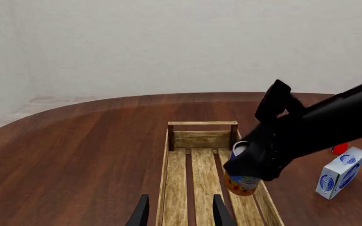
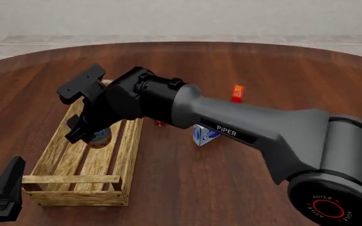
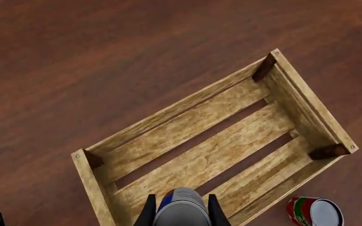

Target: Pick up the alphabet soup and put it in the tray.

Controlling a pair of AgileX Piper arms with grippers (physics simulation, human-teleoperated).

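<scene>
Right tool [image 3: 179, 209] clamped on upright alphabet soup [image 1: 241, 181], axis vertical, over tray [image 2: 55, 149]

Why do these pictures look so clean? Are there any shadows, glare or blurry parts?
Front view: all sharp and evenly lit, with only a soft sheen on the table and faint shade under the right arm. Left wrist view: crisp, the tray without glare. Right wrist view: the alphabet soup between the right hand's fingers is in focus too.
</scene>
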